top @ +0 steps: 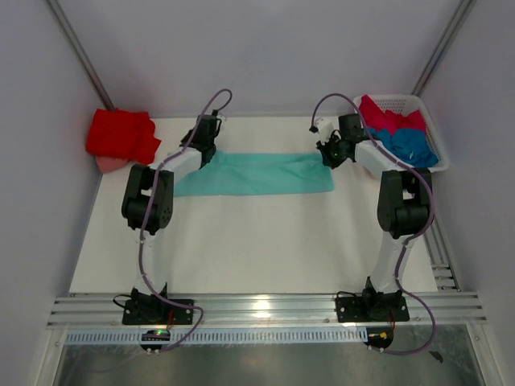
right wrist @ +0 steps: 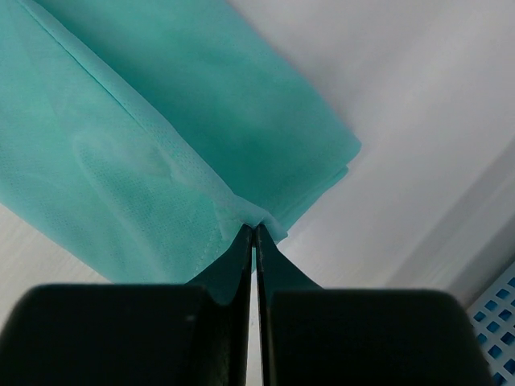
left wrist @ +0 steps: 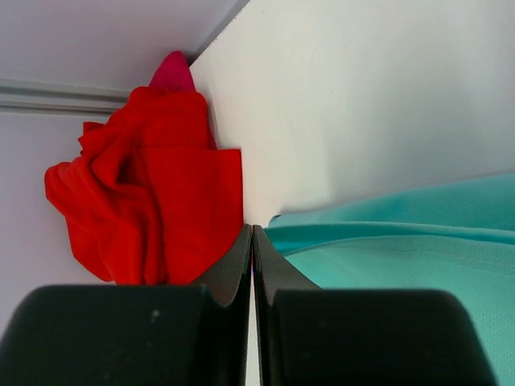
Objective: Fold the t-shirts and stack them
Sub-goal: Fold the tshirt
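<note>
A mint-teal t-shirt [top: 257,173] lies folded into a long strip across the far middle of the table. My left gripper [top: 207,151] is shut at its left end, and my right gripper [top: 328,153] is shut on its right end. In the right wrist view the gripper [right wrist: 255,227] pinches a corner of the teal cloth [right wrist: 161,121]. In the left wrist view the gripper [left wrist: 253,229] is closed at the edge of the teal cloth [left wrist: 402,241]. A bright red t-shirt [top: 121,135] lies crumpled at the far left; it also shows in the left wrist view [left wrist: 153,201].
A pink cloth [top: 109,165] peeks from under the red t-shirt. A white slatted basket [top: 402,100] at the far right holds a crimson t-shirt [top: 386,119] and a blue t-shirt [top: 410,145]. The basket's corner shows in the right wrist view [right wrist: 495,322].
</note>
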